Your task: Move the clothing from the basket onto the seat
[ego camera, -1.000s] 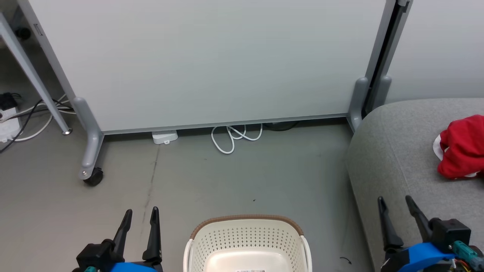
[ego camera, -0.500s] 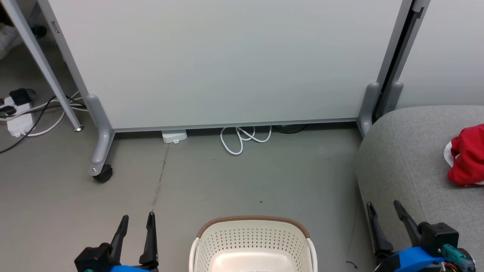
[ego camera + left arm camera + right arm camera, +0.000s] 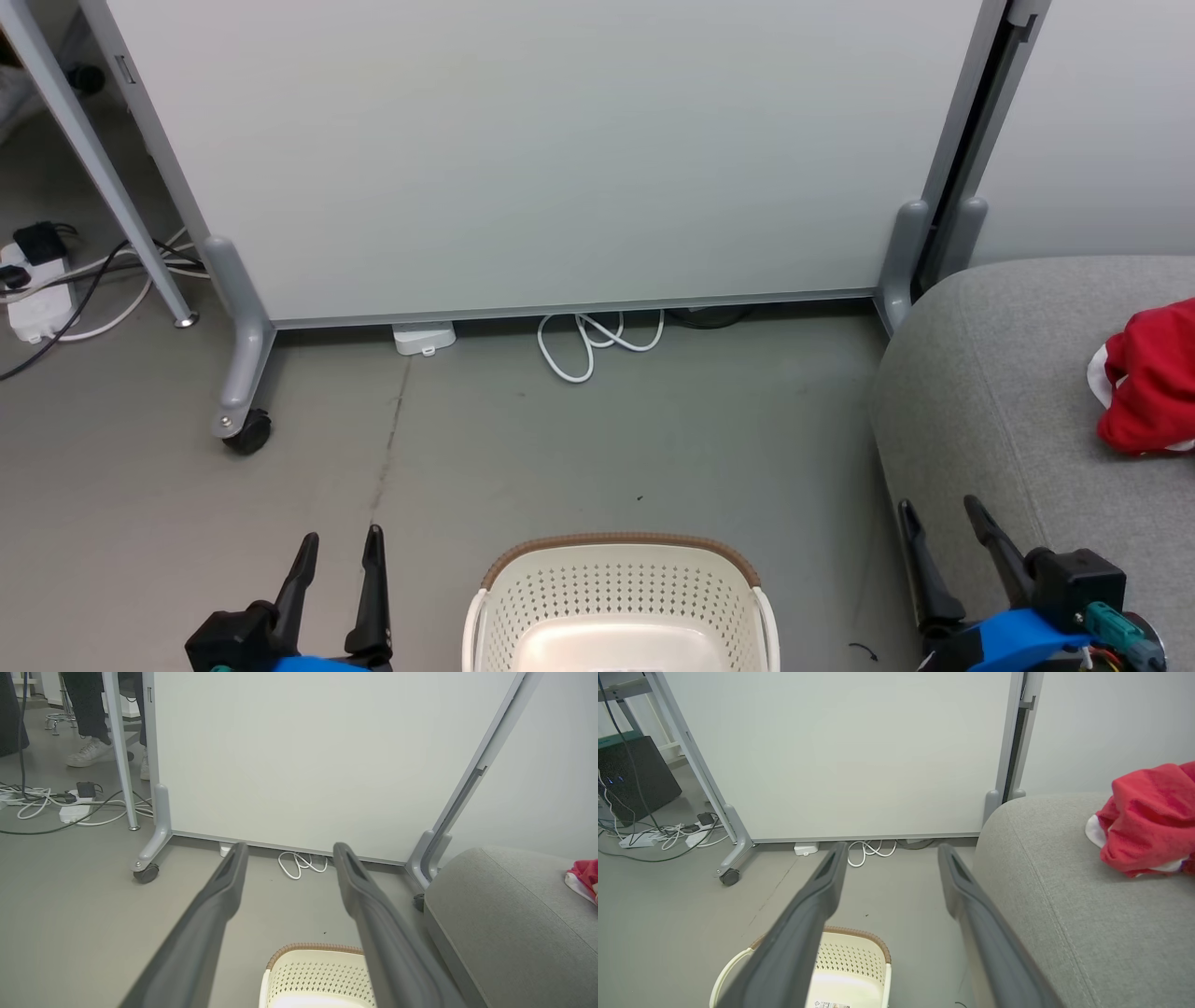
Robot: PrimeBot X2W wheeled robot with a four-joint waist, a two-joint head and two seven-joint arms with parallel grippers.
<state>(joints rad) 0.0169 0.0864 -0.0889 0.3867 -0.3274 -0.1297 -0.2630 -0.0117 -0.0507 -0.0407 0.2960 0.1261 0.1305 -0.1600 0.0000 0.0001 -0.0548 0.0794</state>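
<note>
- Since a second ago our head view swung left; clothing (image 3: 1150, 383) sits nearer the right edge, things unmoved.
- Both jaws wide, empty: left gripper (image 3: 338, 552), right gripper (image 3: 937, 515).
- Clothing lies on seat (image 3: 990, 392); basket (image 3: 620, 597) floor looks bare.
- Risk: near part of basket is hidden, so we could miss a garment.

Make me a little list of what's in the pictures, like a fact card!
Clothing: red heap lying on the seat
Seat: grey cushion, right of the basket
Basket: cream basket on the floor, no clothing visible inside
Left end effector: open, holding nothing
Right end effector: open, holding nothing
Behind: white panel on wheels, cables under it
</note>
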